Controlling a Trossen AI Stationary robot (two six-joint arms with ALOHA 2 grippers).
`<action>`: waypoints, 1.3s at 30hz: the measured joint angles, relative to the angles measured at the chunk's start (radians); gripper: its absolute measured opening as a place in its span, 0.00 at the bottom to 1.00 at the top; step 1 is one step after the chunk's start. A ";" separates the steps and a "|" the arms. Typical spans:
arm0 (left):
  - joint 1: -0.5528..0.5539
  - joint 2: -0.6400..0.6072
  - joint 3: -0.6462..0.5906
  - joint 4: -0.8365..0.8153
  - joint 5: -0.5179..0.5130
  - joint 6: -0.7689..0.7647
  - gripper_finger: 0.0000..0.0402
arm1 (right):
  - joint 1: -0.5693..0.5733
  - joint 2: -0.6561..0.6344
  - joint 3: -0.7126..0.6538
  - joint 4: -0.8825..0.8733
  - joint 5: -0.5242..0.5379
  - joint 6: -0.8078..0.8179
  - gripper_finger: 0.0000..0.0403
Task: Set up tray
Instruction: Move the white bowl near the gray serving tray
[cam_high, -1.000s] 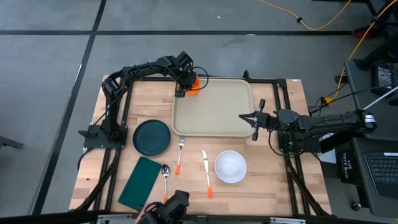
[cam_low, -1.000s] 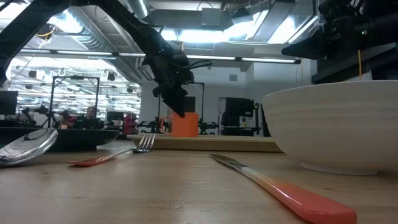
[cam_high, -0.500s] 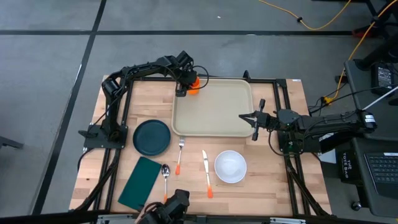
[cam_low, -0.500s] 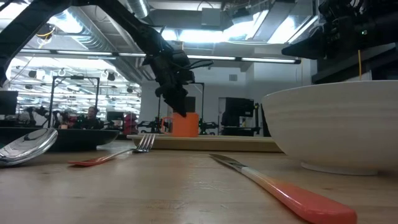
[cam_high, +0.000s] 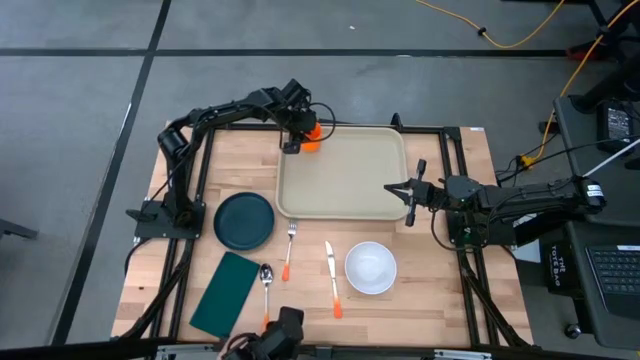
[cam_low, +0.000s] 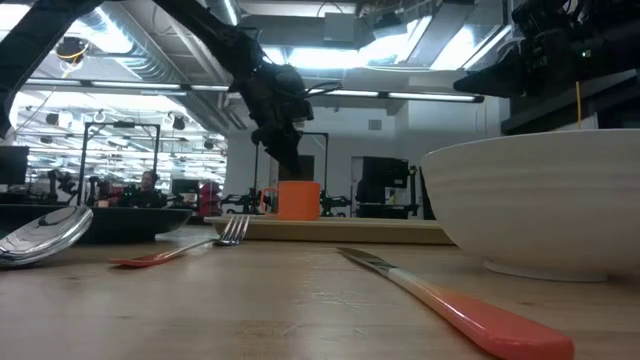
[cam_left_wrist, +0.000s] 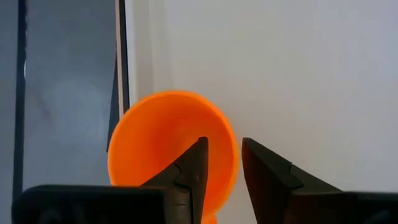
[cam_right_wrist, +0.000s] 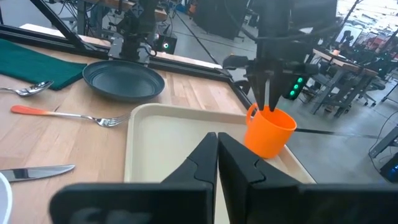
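An orange cup (cam_high: 313, 139) stands upright on the far left corner of the beige tray (cam_high: 350, 180). My left gripper (cam_left_wrist: 224, 146) hangs just above the cup's rim, pointing steeply down, open. In its wrist view one finger is over the cup's (cam_left_wrist: 165, 146) hollow and the other just outside the rim. The low view shows the fingertips (cam_low: 284, 170) a little above the cup (cam_low: 297, 199), apart from it. My right gripper (cam_high: 392, 187) waits shut, level, over the tray's right edge, with nothing in it (cam_right_wrist: 217, 142).
On the wooden table near the tray lie a dark teal plate (cam_high: 244, 220), a green napkin (cam_high: 226, 293), a spoon (cam_high: 266, 283), a fork (cam_high: 290, 250), a knife (cam_high: 331, 277) and a white bowl (cam_high: 370, 268). Most of the tray's floor (cam_right_wrist: 161, 143) is bare.
My left gripper has risen from the orange cup's rim: a second ago its fingers overlapped the cup's top in the low view, and now they stand above it. The cup has stayed upright in the same spot on the tray.
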 joint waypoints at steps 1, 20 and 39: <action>-0.005 -0.005 0.000 -0.001 0.000 -0.003 0.23 | 0.000 0.000 0.000 0.001 0.000 0.000 0.05; -0.253 -0.270 0.000 -0.163 -0.164 -0.071 0.10 | 0.000 0.000 0.000 0.002 0.000 -0.005 0.05; -0.549 -0.453 -0.248 -0.090 -0.184 -0.379 0.00 | 0.001 0.000 0.000 -0.071 -0.018 0.055 0.05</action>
